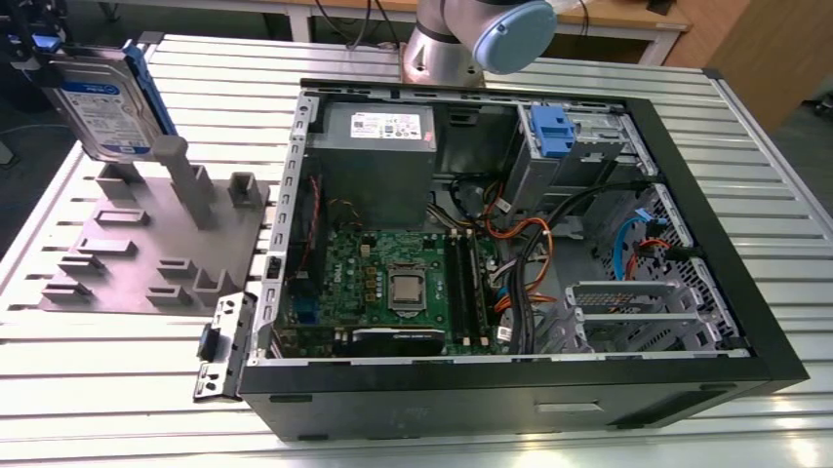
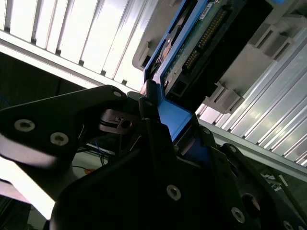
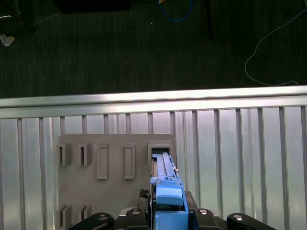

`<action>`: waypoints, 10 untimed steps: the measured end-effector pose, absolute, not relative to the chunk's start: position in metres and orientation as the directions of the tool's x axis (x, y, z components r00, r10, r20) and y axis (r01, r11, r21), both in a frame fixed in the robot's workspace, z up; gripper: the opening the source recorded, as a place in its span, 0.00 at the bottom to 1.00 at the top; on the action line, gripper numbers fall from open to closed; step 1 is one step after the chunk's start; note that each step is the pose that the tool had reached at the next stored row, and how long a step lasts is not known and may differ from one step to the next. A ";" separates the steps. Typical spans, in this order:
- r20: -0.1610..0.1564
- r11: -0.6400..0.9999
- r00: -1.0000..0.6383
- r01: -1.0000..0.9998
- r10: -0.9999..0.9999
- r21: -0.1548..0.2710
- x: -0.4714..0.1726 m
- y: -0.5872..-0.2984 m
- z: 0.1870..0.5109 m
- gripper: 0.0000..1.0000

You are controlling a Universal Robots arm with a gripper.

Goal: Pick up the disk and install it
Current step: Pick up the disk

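Note:
The disk, a silver hard drive with a white-and-blue label in a blue carrier, stands on edge at the exterior view's far left, above the grey fixture plate. My gripper is shut on its upper blue end. In the first wrist view the disk runs from my gripper down toward a slot in the fixture plate. Whether its lower end still sits in that slot I cannot tell. The second wrist view shows the black fingers clamping the blue end of the disk.
An open computer case lies on the slatted metal table, to the exterior view's right of the fixture. Inside are a grey power supply box, a blue-tabbed carrier, the motherboard and loose cables. The arm's base stands behind the case.

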State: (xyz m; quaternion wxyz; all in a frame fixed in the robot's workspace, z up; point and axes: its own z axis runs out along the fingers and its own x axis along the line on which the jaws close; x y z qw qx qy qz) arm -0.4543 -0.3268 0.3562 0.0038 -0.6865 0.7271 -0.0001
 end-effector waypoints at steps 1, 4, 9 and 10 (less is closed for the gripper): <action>-0.005 0.057 -0.057 -0.998 -0.998 -0.005 -0.454 -0.327 0.357 0.36; -0.005 0.057 -0.057 -0.998 -0.998 -0.005 -0.454 -0.327 0.357 0.36; -0.005 0.057 -0.057 -0.998 -0.998 -0.005 -0.454 -0.327 0.357 0.36; -0.005 0.057 -0.057 -0.998 -0.998 -0.005 -0.454 -0.327 0.357 0.36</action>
